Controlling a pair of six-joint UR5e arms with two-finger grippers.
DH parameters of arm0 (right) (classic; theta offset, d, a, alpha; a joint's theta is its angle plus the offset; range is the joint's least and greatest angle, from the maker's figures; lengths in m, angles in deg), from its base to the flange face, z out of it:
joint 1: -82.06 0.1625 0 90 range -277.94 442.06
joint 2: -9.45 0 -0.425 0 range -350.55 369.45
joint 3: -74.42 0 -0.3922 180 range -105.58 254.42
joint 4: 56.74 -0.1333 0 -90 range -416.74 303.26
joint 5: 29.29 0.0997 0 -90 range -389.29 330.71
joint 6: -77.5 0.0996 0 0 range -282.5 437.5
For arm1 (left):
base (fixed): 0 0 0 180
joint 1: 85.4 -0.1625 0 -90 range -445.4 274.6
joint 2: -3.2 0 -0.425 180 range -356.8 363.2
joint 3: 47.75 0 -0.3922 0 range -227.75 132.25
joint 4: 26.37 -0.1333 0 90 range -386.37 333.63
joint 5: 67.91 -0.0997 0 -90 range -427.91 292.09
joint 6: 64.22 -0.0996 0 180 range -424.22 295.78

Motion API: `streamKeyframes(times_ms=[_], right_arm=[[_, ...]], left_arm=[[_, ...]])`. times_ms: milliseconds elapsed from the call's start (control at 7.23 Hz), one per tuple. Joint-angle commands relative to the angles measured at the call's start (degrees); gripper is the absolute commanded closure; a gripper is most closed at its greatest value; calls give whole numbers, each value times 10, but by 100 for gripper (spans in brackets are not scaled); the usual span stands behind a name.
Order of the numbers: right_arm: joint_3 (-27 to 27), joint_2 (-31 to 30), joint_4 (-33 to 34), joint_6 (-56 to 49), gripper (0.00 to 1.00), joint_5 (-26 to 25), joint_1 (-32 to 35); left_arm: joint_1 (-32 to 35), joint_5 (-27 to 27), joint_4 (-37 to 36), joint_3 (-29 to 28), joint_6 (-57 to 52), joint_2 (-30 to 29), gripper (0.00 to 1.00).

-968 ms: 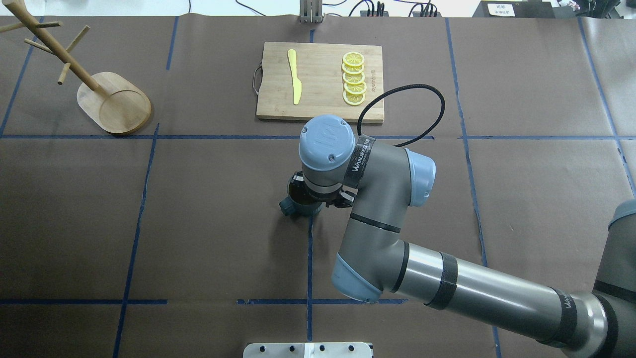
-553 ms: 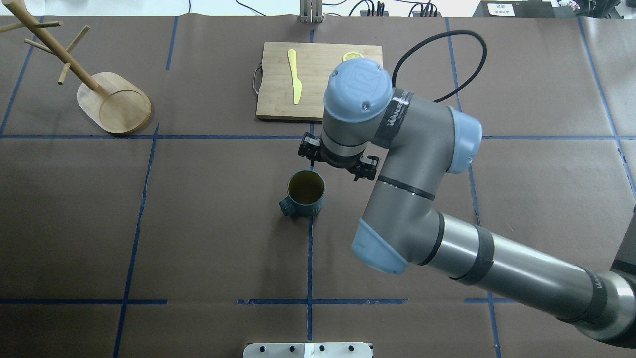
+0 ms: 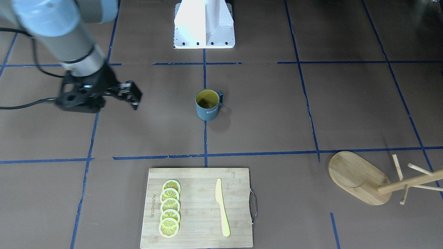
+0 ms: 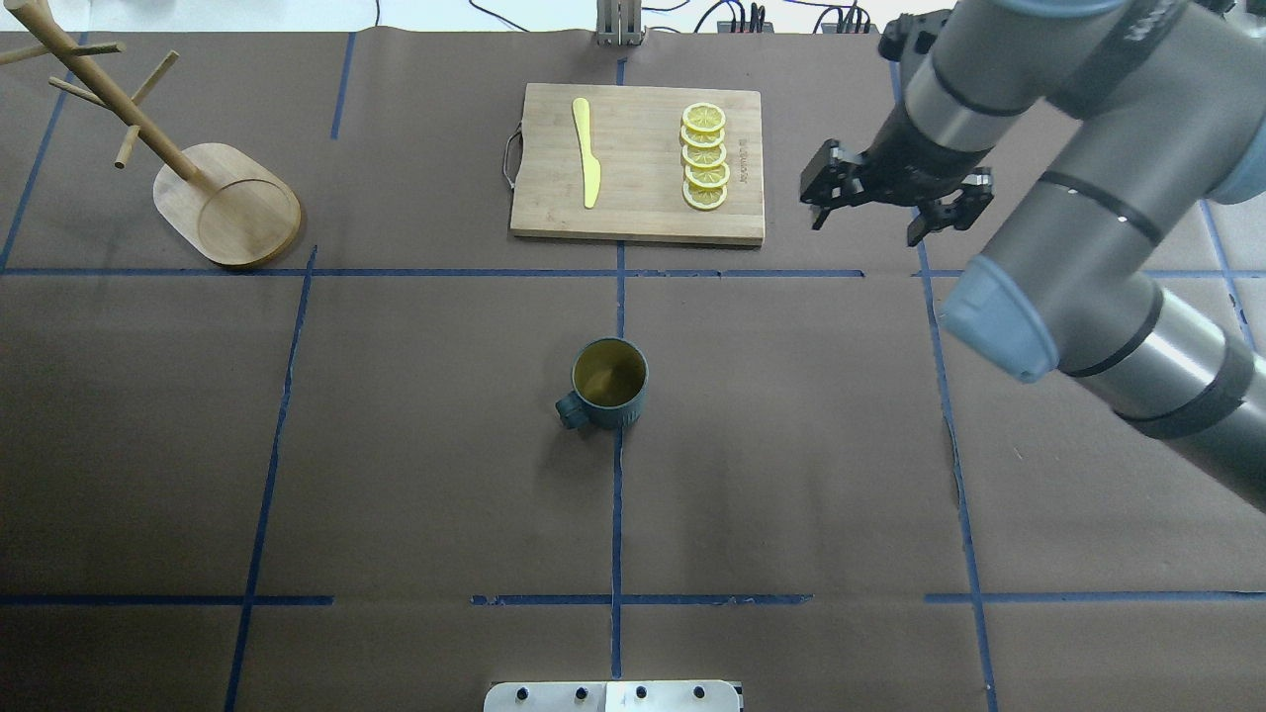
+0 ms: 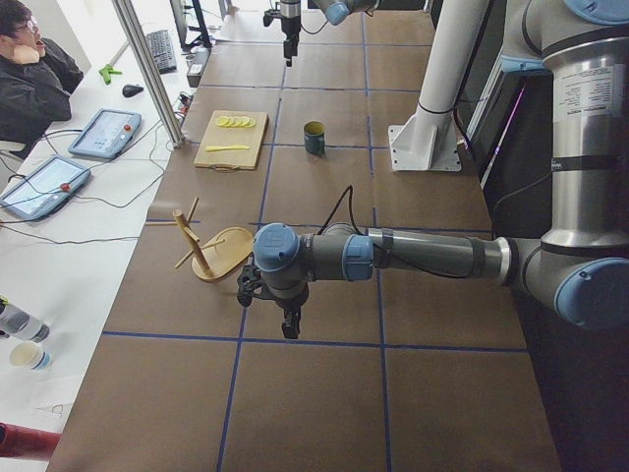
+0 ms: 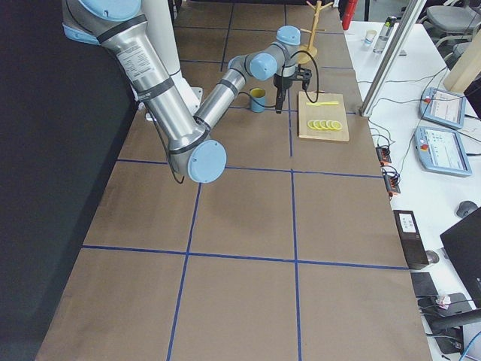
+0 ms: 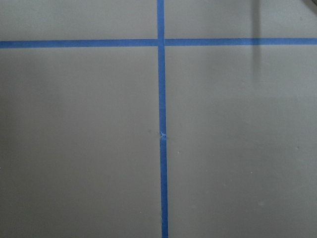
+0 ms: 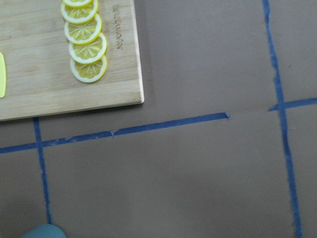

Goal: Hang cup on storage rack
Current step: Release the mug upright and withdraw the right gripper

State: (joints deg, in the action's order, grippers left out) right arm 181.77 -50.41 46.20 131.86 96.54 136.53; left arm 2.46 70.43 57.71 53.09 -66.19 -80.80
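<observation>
The dark teal cup (image 4: 610,386) with a yellow inside stands upright at mid-table, its handle toward the robot's left; it also shows in the front view (image 3: 207,103). The bamboo storage rack (image 4: 227,203) stands at the far left, its pegs bare. My right gripper (image 4: 883,203) hangs empty with jaws apart, far to the right of the cup, beside the cutting board. My left gripper (image 5: 285,320) shows only in the exterior left view, over the table near the rack (image 5: 211,258); it is open.
A bamboo cutting board (image 4: 633,163) lies at the far middle with a yellow knife (image 4: 586,153) and several lemon slices (image 4: 704,158). Its corner shows in the right wrist view (image 8: 64,59). Blue tape lines cross the brown table cover. An operator sits beyond the far edge.
My right gripper was down around the cup, then rose off it and swung away to the far right. The cup stayed standing in place on the table.
</observation>
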Motion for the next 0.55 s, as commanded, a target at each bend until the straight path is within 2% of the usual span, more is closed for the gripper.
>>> streamKeyframes(times_ms=[0, 138, 415], right_arm=[[2, -105, 2, -247, 0, 51, 117], [1, -164, 0, -356, 0, 75, 175], [-7, -267, -4, -548, 0, 82, 249]], left_arm=[[-1, 0, 3, 17, 4, -8, 0], [-1, 0, 4, 19, 3, -15, 0], [-1, -2, 23, 17, 3, -19, 0]])
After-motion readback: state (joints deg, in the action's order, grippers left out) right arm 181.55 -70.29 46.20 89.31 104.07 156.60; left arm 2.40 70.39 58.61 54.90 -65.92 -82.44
